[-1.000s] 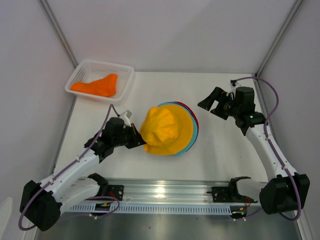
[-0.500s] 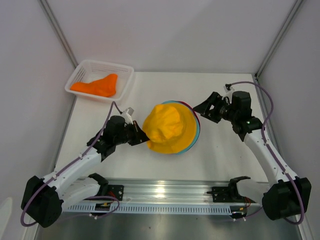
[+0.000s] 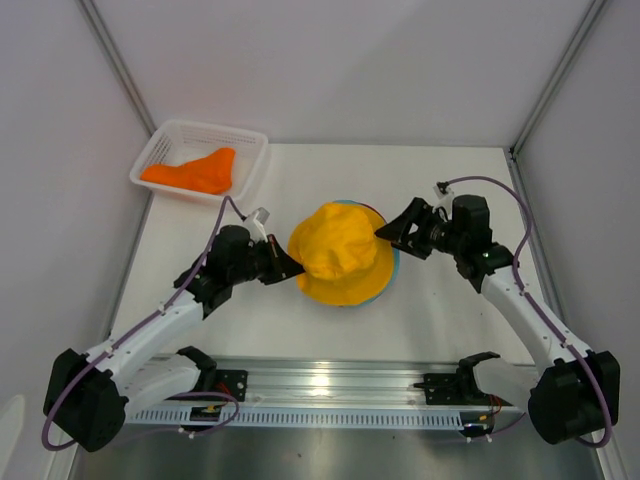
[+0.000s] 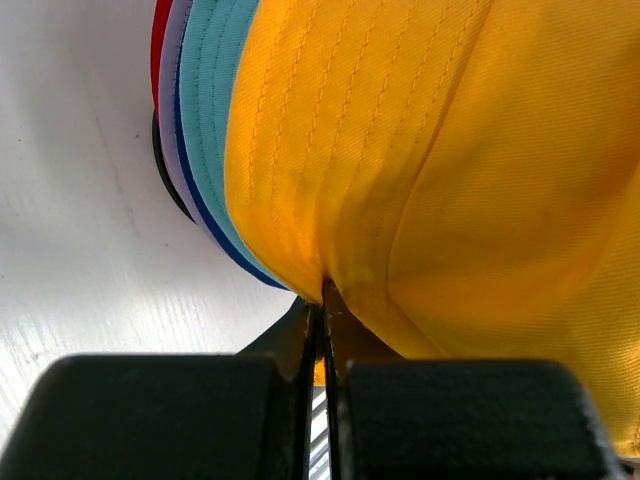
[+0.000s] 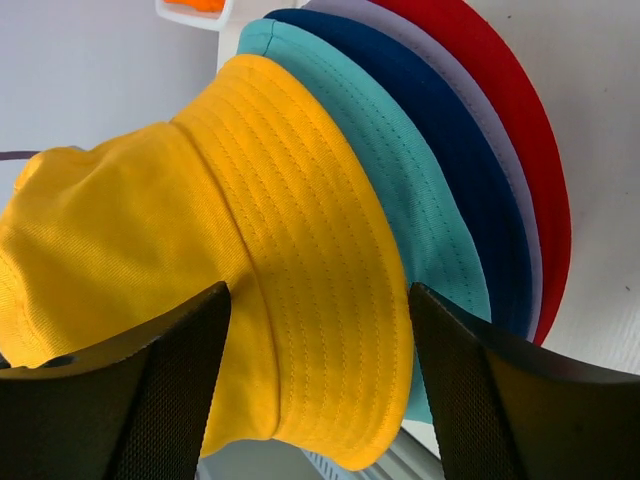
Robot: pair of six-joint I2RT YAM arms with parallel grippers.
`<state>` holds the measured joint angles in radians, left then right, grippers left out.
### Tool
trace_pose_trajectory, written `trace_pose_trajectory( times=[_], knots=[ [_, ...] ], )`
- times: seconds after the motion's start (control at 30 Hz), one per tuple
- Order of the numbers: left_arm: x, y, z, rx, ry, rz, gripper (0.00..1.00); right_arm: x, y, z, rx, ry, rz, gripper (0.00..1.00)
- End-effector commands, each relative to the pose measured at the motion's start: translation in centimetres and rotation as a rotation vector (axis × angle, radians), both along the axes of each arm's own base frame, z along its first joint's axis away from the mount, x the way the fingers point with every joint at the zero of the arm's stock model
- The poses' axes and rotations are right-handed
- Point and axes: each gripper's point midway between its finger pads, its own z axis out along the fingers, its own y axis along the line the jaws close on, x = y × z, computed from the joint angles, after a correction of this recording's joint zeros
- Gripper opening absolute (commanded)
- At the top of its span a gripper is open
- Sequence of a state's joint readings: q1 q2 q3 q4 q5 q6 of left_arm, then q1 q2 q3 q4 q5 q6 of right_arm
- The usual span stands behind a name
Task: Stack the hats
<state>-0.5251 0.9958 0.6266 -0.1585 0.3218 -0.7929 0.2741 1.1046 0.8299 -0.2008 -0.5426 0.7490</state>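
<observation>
A yellow hat (image 3: 340, 253) lies on top of a stack of hats in the middle of the table; teal (image 5: 420, 200), dark blue (image 5: 475, 190), lilac (image 5: 500, 160) and red (image 5: 525, 150) brims show under it. My left gripper (image 3: 288, 268) is shut on the yellow hat's left brim (image 4: 300, 220). My right gripper (image 3: 390, 230) is open at the stack's right edge, its fingers (image 5: 140, 400) straddling the yellow brim (image 5: 330, 290). An orange hat (image 3: 192, 171) lies crumpled in the white basket (image 3: 250, 170).
The white slatted basket stands at the back left corner of the table. Grey walls close in the back and sides. A metal rail (image 3: 330, 385) runs along the near edge between the arm bases.
My left gripper has carried the yellow hat rightward, so it now sits more squarely over the stack. My right gripper has moved left and down to the stack's right edge.
</observation>
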Motion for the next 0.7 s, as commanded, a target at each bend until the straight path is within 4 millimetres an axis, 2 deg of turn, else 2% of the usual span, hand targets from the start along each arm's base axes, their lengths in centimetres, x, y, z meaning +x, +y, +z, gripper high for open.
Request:
trace_pose_trajectory(
  times=[0.0,0.27,0.4,0.5,0.53,0.6,0.63,0.67],
  knots=[
    [1.0,-0.7,2.8,-0.04,-0.081,-0.019,0.01,0.5,0.3,0.6,0.0,-0.041,0.006,0.77],
    [1.2,-0.7,2.5,-0.032,-0.067,-0.014,0.01,0.9,0.1,-0.7,-0.026,-0.025,0.001,0.84],
    [1.2,-0.9,2.1,-0.032,-0.049,-0.02,0.01,1.1,0.8,-0.5,0.02,-0.03,0.024,0.76],
    [1.3,-1.0,1.9,-0.03,-0.041,-0.02,0.01,1.2,1.4,-0.1,0.059,-0.035,0.039,0.6],
    [1.4,-1.0,1.9,-0.029,-0.039,-0.02,0.01,1.3,1.4,-0.2,0.061,-0.032,0.043,0.46],
    [1.5,-1.1,2.4,-0.028,-0.044,-0.02,0.01,1.3,1.4,-0.5,0.055,-0.024,0.037,0.26],
    [1.6,-1.0,2.4,-0.018,-0.045,-0.022,0.01,1.4,1.2,-0.5,0.051,-0.02,0.029,0.07],
    [1.8,-1.0,3.2,-0.011,-0.048,-0.019,0.01,1.5,1.0,-0.5,0.044,-0.021,0.012,0.0]
  ],
)
